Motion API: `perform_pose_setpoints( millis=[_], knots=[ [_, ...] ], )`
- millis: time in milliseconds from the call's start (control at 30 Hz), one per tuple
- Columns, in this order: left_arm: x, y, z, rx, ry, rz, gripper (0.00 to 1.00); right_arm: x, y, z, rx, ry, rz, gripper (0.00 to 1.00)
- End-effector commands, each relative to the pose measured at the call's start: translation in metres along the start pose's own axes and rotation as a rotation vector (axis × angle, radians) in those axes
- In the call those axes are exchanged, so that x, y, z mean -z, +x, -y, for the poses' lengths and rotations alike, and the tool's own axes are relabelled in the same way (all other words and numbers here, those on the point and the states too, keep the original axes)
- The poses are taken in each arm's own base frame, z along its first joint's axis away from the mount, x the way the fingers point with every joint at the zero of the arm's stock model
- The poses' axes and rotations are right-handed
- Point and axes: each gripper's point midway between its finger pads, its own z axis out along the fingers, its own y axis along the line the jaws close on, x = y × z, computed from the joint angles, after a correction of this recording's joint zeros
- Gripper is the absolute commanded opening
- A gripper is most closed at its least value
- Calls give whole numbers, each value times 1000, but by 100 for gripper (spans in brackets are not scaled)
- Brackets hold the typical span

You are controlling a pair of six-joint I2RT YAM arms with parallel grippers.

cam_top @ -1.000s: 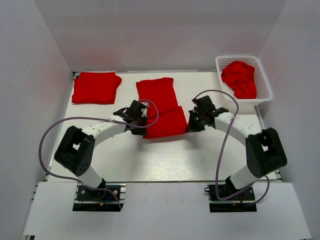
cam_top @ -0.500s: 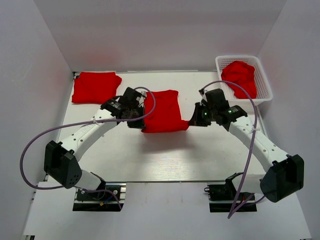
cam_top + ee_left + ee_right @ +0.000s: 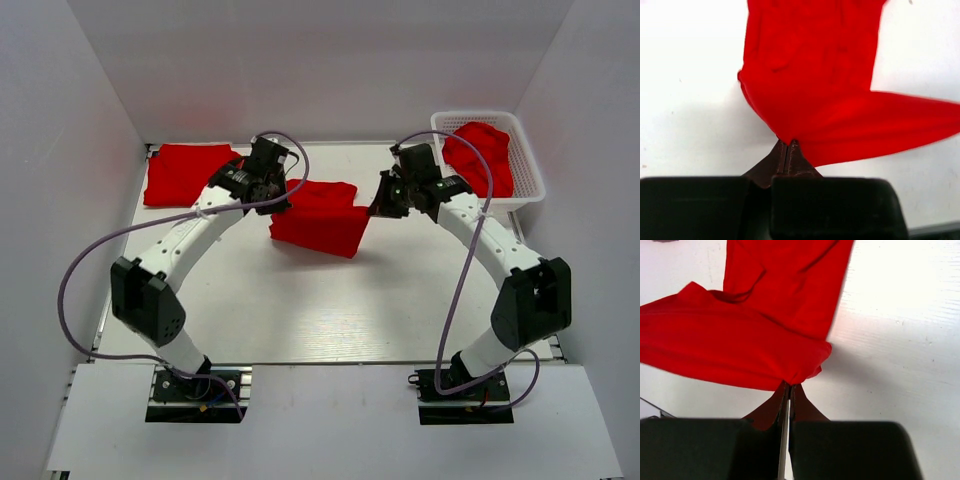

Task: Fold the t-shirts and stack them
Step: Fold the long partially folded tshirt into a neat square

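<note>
A red t-shirt hangs stretched between my two grippers above the middle of the table, its lower part folded under. My left gripper is shut on its left edge; in the left wrist view the cloth bunches at the closed tips. My right gripper is shut on its right edge; in the right wrist view the cloth bunches at the tips. A folded red t-shirt lies at the back left. Another red t-shirt lies crumpled in the basket.
A white mesh basket stands at the back right corner of the table. White walls close in the table at the left, back and right. Purple cables loop from both arms above the table.
Both grippers have carried the held shirt away from the arm bases toward the back of the table, folding its near end over the far part. The arms have stretched out.
</note>
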Motion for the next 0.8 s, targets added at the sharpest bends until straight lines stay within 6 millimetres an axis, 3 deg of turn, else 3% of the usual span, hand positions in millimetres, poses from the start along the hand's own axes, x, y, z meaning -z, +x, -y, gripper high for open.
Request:
perform_pose_setpoints(
  millis=[0,33,167,200,433,467,767],
  knots=[
    [-27,-8,-16,55,-101,-22,0,-1,-13,-7,-31,-42,-8,0],
    [-29,-14,-12,64,-102,-22,0,-2,-15,-6,-44,-51,-8,0],
    [-53,-29,-30,114,-152,-16,0,-17,-14,-6,-83,-96,-50,0],
    [-57,-38,-25,120,-137,10,0,-22,-15,-8,-87,-105,-58,0],
    [-83,-70,-40,168,-151,65,0,-45,-39,-6,-106,-156,-57,0],
    [-87,-67,-39,167,-148,53,0,-45,-47,-8,-92,-161,-38,0],
    [-109,-111,-29,95,-57,171,0,-69,-80,-1,-72,-172,3,0]
  ],
)
